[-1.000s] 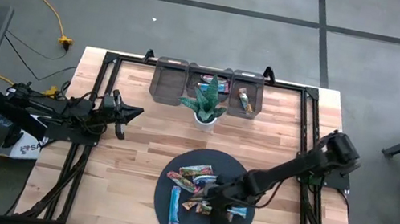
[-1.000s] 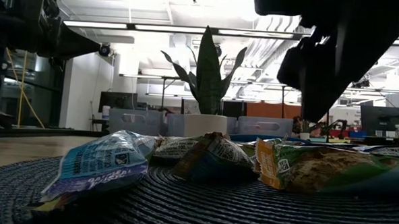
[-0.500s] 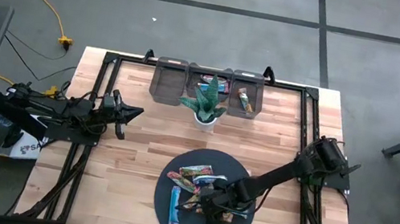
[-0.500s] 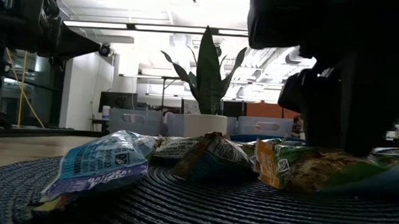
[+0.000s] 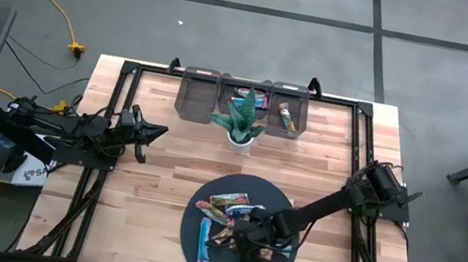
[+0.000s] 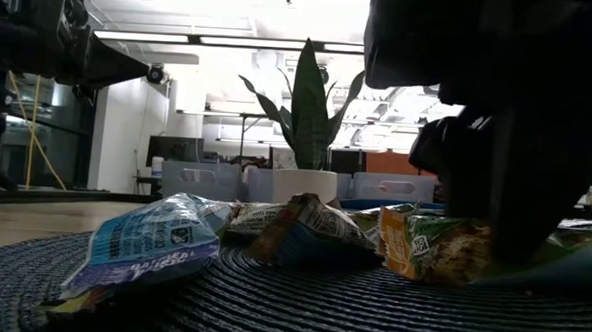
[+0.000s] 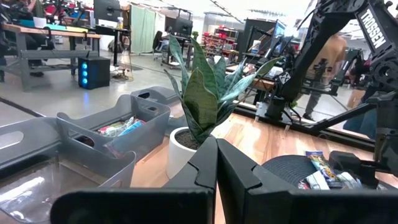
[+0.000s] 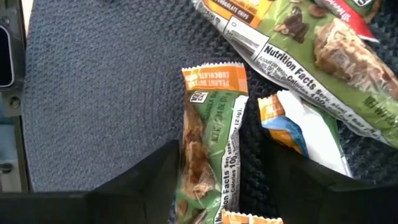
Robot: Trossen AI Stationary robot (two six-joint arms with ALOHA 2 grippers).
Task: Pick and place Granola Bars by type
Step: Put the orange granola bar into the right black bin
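Several granola bars [image 5: 230, 214] in blue, green, orange and white wrappers lie on a dark round woven mat [image 5: 197, 239] at the table's near middle. My right gripper [image 8: 217, 158] is open and slants down over the mat. Its fingers stand on either side of a green and orange bar [image 8: 208, 137], which lies flat along the gap. In the low view the gripper [image 6: 508, 235] reaches down to the bars. My left gripper [image 5: 158, 131] waits shut at the table's left side, level and empty.
A potted plant [image 5: 240, 123] stands behind the mat. Three grey bins [image 5: 197, 94] line the far edge; the middle one [image 5: 254, 96] and the right one [image 5: 286, 113] hold bars. A larger green bar [image 8: 311, 43] and a white and blue one [image 8: 298, 134] lie beside the right gripper.
My right gripper has come down onto the mat, moving a little toward the table's left and tipping steeper, and now stands over the green and orange bar. Its fingers have kept the same gap.
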